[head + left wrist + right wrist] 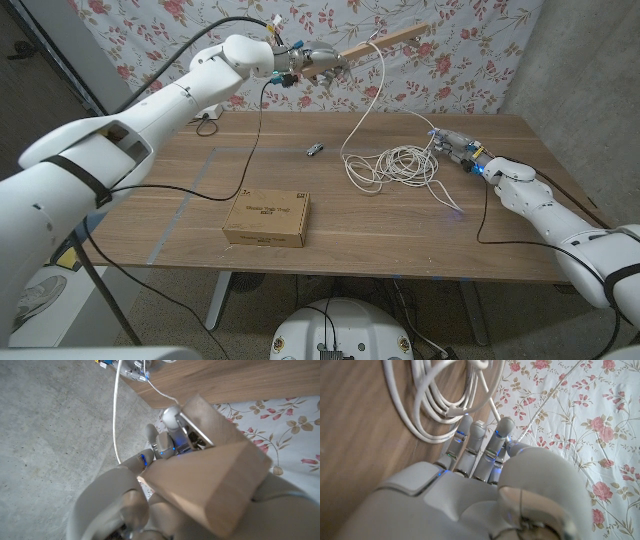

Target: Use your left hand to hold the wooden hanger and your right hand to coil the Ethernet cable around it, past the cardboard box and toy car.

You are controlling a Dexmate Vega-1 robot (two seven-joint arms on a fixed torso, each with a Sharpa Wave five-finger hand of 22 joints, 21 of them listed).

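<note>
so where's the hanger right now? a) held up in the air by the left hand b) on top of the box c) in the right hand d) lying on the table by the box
a: the left hand grips the hanger above the table's far edge, with the cable hanging from it down to the table.

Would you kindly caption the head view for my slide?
Left hand holds hanger aloft, cable draped over it; right hand beside the coil.

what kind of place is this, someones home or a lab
Most likely a lab or test room made up as a set: a floral sheet hangs as a backdrop behind a plain wooden table, bare grey wall shows beside it, and cables trail under the table.
</note>
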